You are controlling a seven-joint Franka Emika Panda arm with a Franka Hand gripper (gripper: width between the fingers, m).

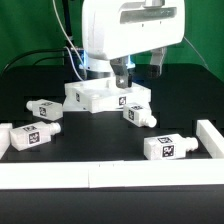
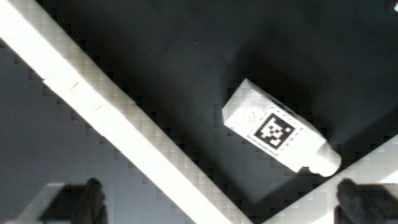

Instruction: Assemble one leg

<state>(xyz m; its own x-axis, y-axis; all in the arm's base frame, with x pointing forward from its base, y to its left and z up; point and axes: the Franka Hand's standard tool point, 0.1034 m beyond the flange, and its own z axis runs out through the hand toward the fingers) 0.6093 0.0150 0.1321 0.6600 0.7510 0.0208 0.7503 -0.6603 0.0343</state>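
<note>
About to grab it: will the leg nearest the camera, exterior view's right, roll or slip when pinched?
Probably no rolling: the leg lies on a flat face, blocky. It looks rigid and likely light for its size. Its smooth white sides might slip.

Robotics lab bench; a white robot arm (image 1: 135,30) hangs over a matte black tabletop (image 1: 100,140); a low white rail (image 1: 100,175) fences the work area along the near edge and up the exterior view's right; the loose white parts carry black-and-white square tags (image 1: 167,149) of the tracking-marker kind, e.g. on a leg (image 1: 30,137); cables (image 1: 68,45) run down behind the arm; a green backdrop (image 1: 212,30) across the background; wrist view shows the same black surface, white rail (image 2: 107,110) and a tagged leg (image 2: 276,125)
</note>
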